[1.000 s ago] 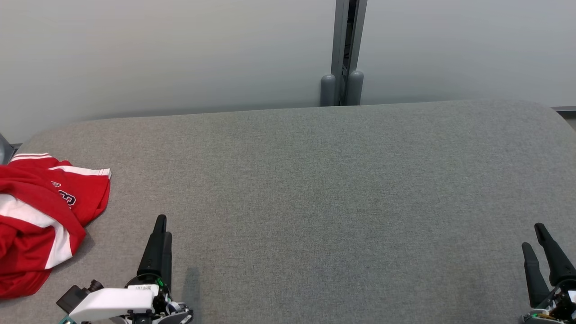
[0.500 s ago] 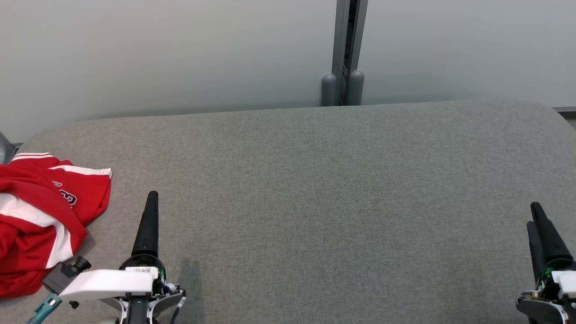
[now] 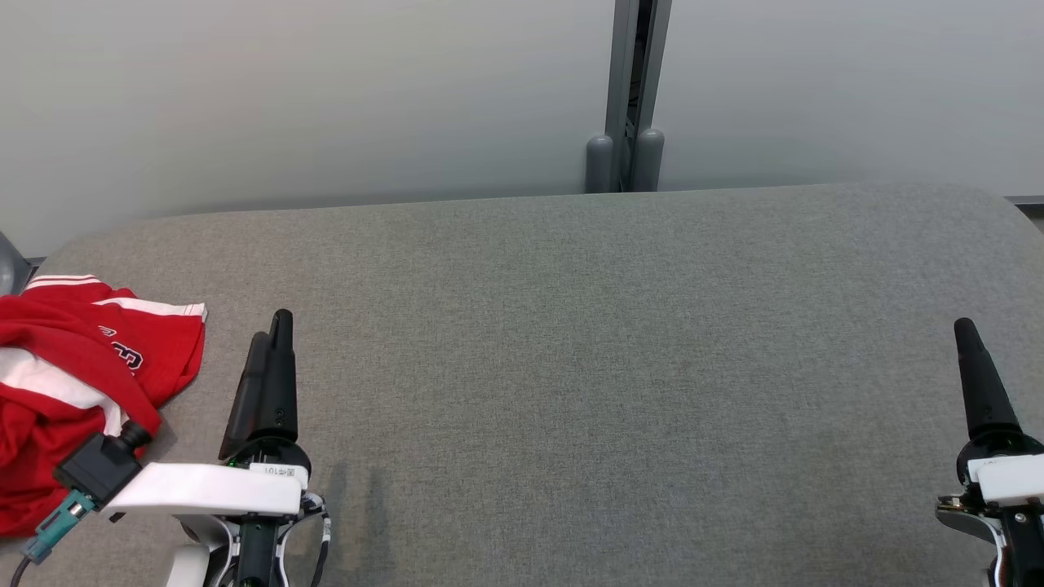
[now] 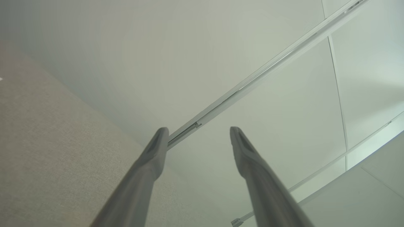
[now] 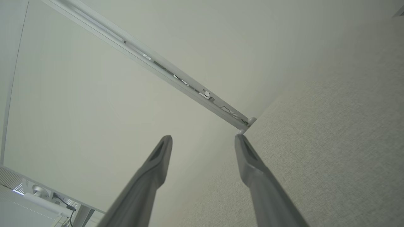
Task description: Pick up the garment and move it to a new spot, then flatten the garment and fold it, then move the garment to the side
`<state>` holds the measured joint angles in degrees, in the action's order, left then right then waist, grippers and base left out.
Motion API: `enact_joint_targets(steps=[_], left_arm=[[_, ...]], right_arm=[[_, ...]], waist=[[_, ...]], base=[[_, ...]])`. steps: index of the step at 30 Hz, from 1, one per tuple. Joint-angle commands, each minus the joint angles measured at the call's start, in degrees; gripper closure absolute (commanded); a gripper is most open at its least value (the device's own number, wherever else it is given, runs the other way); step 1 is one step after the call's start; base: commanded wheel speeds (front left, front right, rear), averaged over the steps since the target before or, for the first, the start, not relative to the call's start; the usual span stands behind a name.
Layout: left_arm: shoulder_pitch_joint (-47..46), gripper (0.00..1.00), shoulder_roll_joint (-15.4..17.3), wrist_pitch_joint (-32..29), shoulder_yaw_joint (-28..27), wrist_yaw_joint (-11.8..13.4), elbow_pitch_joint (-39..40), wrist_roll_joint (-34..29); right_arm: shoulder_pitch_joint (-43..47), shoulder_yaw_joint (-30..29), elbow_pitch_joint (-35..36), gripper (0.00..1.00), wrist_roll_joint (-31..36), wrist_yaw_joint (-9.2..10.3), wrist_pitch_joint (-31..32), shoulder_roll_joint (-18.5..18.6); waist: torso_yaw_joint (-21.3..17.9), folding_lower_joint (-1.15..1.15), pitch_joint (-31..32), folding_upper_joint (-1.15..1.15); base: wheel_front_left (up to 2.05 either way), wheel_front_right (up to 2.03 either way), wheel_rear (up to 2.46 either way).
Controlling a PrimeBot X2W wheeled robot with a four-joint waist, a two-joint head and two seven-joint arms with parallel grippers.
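A crumpled red-and-white garment (image 3: pixel 73 383) lies at the left edge of the grey padded table (image 3: pixel 571 326), just left of the left gripper (image 3: pixel 272 326), its fingers spread and empty; the right gripper (image 3: pixel 965 330), likewise spread and empty, hovers well apart at far right.

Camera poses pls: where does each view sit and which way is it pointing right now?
Head: on the head, looking forward and down over the grey fabric-covered table to the pale wall; left gripper shows lower left, by the crumpled red-and-white jersey, right gripper lower right.
Left wrist: on the left arm, tilted sideways, aimed along its open fingers at the wall; table at left.
Right wrist: mirrored, open fingers, table at right.
Shared: all three see the grey metal wall post.
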<state>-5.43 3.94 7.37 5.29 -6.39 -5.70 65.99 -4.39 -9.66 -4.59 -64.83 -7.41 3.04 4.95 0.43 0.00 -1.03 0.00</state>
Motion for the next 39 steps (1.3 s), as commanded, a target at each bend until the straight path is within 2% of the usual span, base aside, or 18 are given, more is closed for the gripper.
enact_joint_targets(steps=[1, 8, 20, 21, 39], left_arm=[[-2.3, 0.00, 0.8, 0.5, 0.1, 0.4, 1.6, -3.6], [-2.8, 0.00, 2.4, 1.4, 1.2, 1.9, 3.1, -13.4], [-3.1, 0.00, 4.5, 1.4, 2.6, 3.9, 4.1, -24.0], [-2.1, 0.00, 5.4, 1.6, 3.5, 5.6, 2.8, -31.2], [-1.2, 0.00, 6.3, 2.5, 4.2, 7.5, -1.8, -39.8]], right_arm=[[-1.7, 0.7, 1.3, 0.00, 3.6, -0.07, -1.1, 1.2], [-2.4, 2.9, 2.6, 0.00, 12.3, -0.08, -2.6, 1.8], [-3.0, 5.5, 3.2, 0.00, 23.5, -0.09, -3.9, 2.1], [-3.2, 7.0, 1.2, 0.00, 30.5, -0.10, -5.0, 1.7], [-3.3, 7.7, -5.7, 0.00, 41.5, -0.10, -8.1, 0.6]], waist=[[0.1, 0.00, 0.0, 0.00], [0.1, 0.00, 0.1, 0.00], [0.4, 0.00, -0.1, 0.00], [0.6, 0.00, -0.2, 0.00], [1.1, 0.00, -0.4, 0.00]], base=[[0.00, 0.00, 0.00], [0.00, 0.00, 0.00], [0.00, 0.00, 0.00], [0.00, 0.00, 0.00], [0.00, 0.00, 0.00]])
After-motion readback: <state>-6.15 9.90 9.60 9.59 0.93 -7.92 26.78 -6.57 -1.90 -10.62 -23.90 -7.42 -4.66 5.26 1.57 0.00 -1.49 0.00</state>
